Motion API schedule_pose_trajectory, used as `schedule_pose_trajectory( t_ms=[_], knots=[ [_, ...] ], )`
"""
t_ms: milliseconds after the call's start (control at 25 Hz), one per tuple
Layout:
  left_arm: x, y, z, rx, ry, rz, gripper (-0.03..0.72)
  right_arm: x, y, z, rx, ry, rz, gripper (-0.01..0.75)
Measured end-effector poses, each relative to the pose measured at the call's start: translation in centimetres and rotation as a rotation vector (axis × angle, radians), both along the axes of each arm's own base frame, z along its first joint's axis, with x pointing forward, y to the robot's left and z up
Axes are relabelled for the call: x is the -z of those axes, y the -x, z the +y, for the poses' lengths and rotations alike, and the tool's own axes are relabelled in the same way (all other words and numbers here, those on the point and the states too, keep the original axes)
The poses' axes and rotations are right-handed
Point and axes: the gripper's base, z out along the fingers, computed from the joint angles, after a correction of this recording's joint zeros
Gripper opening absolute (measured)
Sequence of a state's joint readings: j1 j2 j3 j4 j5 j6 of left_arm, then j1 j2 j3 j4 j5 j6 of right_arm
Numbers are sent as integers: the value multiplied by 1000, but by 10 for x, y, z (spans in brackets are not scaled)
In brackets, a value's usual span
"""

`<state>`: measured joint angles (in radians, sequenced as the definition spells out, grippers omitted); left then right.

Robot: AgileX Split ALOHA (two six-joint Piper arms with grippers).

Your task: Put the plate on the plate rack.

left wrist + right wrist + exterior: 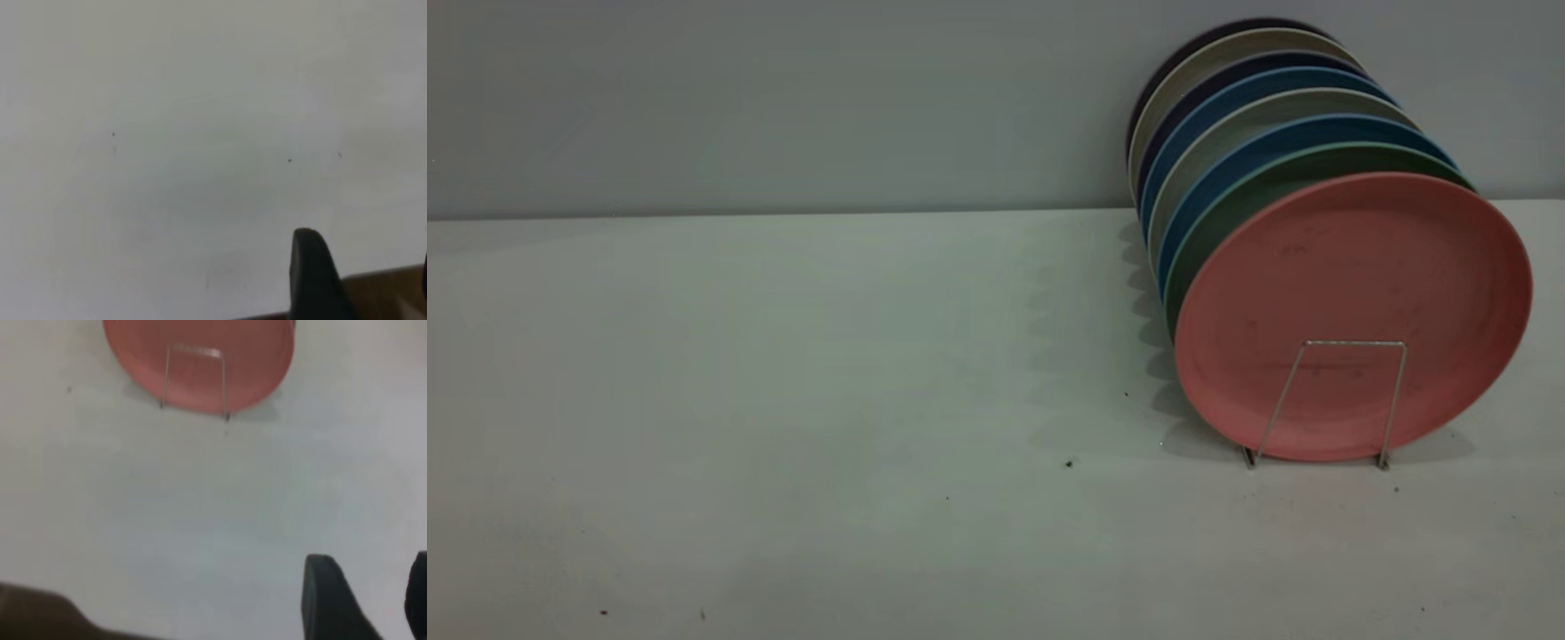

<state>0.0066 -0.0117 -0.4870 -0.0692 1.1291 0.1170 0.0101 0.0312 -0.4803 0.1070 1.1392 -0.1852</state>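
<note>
The salmon-pink plate [1352,267] stands upright on the table at the right, at the front of a row of plates, behind the front wire loop of the plate rack [1353,342]. The right wrist view shows the plate [257,360] and the rack's loop [225,387] well away from my right gripper [373,597], which is open over bare table with nothing between its fingers. My left gripper [367,280] is open too, near the table's edge, holding nothing. Neither arm appears in the exterior view.
Behind the pink plate, a green plate [1227,209], blue plates [1183,191] and several more stand in the same rack. White tabletop [783,400] stretches left and in front of the rack. A brown strip [387,293] lies beyond the table edge.
</note>
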Motion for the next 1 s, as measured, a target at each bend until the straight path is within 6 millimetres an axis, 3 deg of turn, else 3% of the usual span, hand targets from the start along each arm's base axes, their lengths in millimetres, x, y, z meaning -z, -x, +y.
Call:
schedule_pose_trajectory(
  t_ms=[120, 1000],
  knots=[
    [0, 1, 0, 0, 0, -7, 427, 0, 7, 0, 0, 0, -45, 299],
    [0, 2, 0, 2, 0, -9, 427, 0, 7, 0, 0, 0, -48, 299]
  ],
)
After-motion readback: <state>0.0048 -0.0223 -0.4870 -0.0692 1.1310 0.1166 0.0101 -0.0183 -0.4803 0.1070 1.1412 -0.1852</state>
